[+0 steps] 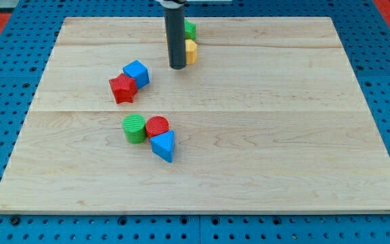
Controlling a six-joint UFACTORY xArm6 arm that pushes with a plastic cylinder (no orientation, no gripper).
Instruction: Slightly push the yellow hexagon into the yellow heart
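Currently on the wooden board [249,135]: my tip [177,67], a bare rod end with no claw to open or close, near the view's top, just left of a yellow block [191,51] whose shape cannot be told, half hidden by the rod; green block [190,29] touching it above; blue cube [137,72] touching red star [122,88] at centre-left; green cylinder [134,127], red cylinder [157,126] and blue triangle [164,145] clustered lower down; second yellow block not discernible
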